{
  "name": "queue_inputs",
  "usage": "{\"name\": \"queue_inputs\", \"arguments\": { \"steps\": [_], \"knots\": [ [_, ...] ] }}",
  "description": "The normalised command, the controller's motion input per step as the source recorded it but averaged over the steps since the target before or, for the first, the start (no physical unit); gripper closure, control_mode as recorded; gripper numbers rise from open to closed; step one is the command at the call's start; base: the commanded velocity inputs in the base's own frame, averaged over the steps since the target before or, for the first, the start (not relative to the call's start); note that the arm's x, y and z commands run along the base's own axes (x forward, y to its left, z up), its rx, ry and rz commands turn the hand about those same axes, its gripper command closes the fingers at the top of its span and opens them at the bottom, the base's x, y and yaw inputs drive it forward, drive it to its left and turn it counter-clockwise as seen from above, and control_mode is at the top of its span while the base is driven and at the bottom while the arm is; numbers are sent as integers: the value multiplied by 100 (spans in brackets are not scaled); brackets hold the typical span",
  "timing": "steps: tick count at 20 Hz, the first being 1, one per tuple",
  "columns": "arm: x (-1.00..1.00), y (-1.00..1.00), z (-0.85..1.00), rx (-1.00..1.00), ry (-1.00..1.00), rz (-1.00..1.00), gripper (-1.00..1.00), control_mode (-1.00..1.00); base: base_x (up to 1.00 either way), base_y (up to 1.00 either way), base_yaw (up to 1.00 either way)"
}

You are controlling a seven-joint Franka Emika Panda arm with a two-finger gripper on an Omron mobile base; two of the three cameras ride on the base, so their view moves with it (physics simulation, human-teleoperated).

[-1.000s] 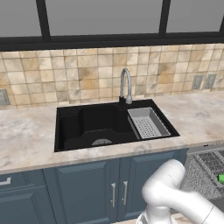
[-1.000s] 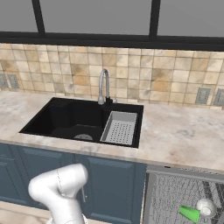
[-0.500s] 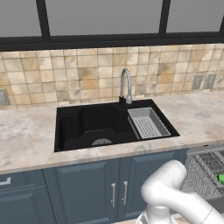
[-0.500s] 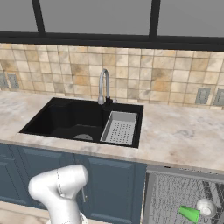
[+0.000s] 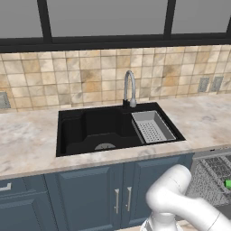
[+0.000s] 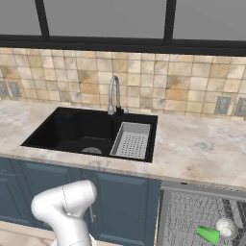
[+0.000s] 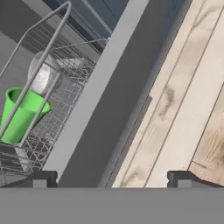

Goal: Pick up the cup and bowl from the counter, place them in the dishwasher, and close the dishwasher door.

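The green cup (image 7: 21, 114) lies on its side in the dishwasher's wire rack (image 7: 65, 94), with the pale glossy bowl (image 7: 42, 75) just beside it. From the right base view, the cup (image 6: 209, 234) and bowl (image 6: 226, 227) sit together in the rack (image 6: 192, 216); the left base view shows a bit of the cup (image 5: 228, 183). The dishwasher door (image 7: 98, 113) hangs open, a flat grey panel running diagonally below my hand. My gripper (image 7: 111, 180) is open and empty, over the door's outer edge. The counter (image 6: 202, 149) holds neither item.
A black sink (image 5: 97, 128) with a grey strainer tray (image 5: 152, 126) and a faucet (image 5: 130, 92) is set in the counter. Dark blue cabinet doors (image 5: 90, 198) stand left of the dishwasher. Wooden floor (image 7: 188, 105) lies beyond the door's edge.
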Motion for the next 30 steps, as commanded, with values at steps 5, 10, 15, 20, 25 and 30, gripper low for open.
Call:
{"name": "queue_inputs", "arguments": {
  "steps": [5, 10, 15, 20, 25, 30],
  "knots": [
    [-36, 0, -46, 13, -21, 0, -100, -100, 0, 0, 0],
    [-11, 0, -78, 3, -24, 0, -100, -100, 0, 0, 0],
    [-16, 0, -99, 0, -27, 0, -100, -100, 0, 0, 0],
    [-13, 0, -100, 0, -28, 0, -100, -100, 0, 0, 0],
    [-3, 0, -96, -1, -28, 1, -100, -100, 0, 0, 0],
    [22, 0, -77, 0, -25, 0, -100, -100, 0, 0, 0]
  ]
}}
